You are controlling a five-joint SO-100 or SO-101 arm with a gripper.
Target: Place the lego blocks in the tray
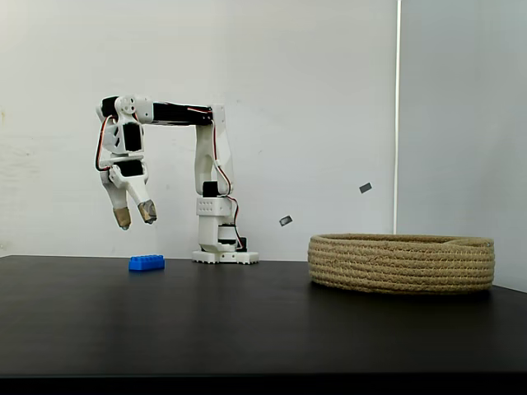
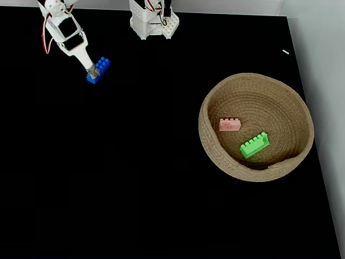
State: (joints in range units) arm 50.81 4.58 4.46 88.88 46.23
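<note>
White plastic and tan-tipped, my claw [image 1: 135, 216] hangs in the air with its two fingers spread apart and nothing between them, pointing down at the black worktop [image 1: 247, 321]. In the side-on fixed view its tips sit clearly above the blue lego block [image 1: 146, 262], which lies flat on the worktop just below and a little to the right of them. From the fixed view that looks down, my claw [image 2: 92, 69] overlaps the near end of that blue block [image 2: 99, 70], which lies at a slant close to the upper left corner of the worktop [image 2: 135, 178]. My forearm rises from the claw to a bent wrist, then runs level to the right toward my upright post and white base [image 1: 224, 247], which stands at the back edge of the worktop. Well apart from me, over on the right in both fixed views, the round tray of coiled tan rope [image 2: 207, 141] rests on the worktop. Inside it the pale pink block [image 2: 229, 124] lies at the left side of the floor, and the bright green block [image 2: 254, 144] lies just beside it, nearer the front wall, the two not touching.
</note>
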